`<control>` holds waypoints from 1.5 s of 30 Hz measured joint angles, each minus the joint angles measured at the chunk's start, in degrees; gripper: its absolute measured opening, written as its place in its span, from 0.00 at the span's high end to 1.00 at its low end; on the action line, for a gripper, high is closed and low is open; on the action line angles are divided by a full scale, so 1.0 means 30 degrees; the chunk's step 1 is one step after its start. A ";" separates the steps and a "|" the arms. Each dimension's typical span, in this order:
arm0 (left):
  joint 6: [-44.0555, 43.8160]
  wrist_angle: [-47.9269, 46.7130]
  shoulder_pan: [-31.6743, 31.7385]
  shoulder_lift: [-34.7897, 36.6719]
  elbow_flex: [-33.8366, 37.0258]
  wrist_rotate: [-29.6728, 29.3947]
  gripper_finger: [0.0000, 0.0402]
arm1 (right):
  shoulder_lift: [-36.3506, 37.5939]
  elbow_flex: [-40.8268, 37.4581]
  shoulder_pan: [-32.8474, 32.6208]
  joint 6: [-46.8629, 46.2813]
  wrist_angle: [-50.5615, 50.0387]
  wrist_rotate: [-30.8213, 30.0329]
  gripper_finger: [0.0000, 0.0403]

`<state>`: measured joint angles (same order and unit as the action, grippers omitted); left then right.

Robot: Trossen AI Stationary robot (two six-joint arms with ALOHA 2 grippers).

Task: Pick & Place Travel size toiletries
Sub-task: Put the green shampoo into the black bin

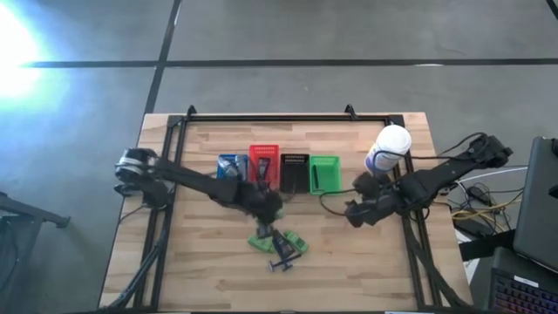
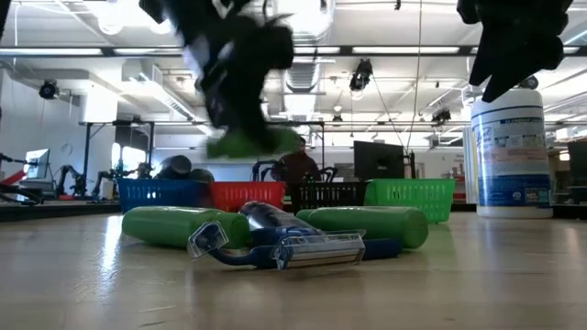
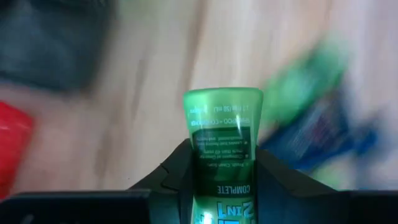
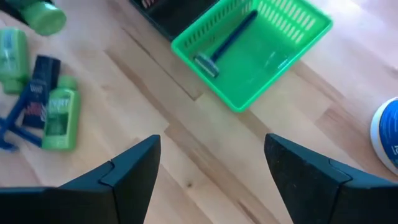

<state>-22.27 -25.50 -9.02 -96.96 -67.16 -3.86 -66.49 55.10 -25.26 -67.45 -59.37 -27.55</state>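
My left gripper hangs over the middle of the table, just near of the red basket, shut on a bright green tube. The other toiletries lie in a pile on the table in front of it: green tubes, blue razors and a dark packet. My right gripper is open and empty, above bare wood near the green basket, which holds one razor. My left gripper pinches the green tube between its two fingers, which close on its printed body. The smooth rounded end sticks out past the fingertips. The tube is lifted clear of the table, below the gripper in the low view.
Blue, red, black and green baskets stand in a row at mid-table. A big white round container with a blue label stands to their right, beside my right arm. Bare wood lies along the near edge and at the left.
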 joint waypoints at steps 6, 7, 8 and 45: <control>-0.5693 0.1637 0.2952 0.0170 -0.2213 -0.0434 0.72 | 0.0426 -0.0123 0.0010 -0.0048 0.0311 -0.0449 0.27; -0.6467 0.1875 0.3608 -0.0014 -0.2480 -0.0444 0.71 | 0.0411 -0.0105 0.0010 -0.0048 0.0320 -0.0526 0.26; -0.7093 0.2052 0.4263 -0.0338 -0.2658 -0.0480 0.71 | 0.0373 -0.0043 0.0010 -0.0046 0.0282 -0.0662 0.25; 0.6020 -0.5401 0.2400 0.3299 -0.2043 0.2463 0.23 | -0.6091 0.1007 0.0221 0.4914 0.7901 0.4427 0.15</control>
<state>-4.21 -41.71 -1.82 -87.06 -73.29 3.53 -84.76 58.12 -24.60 -52.71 -35.66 -14.27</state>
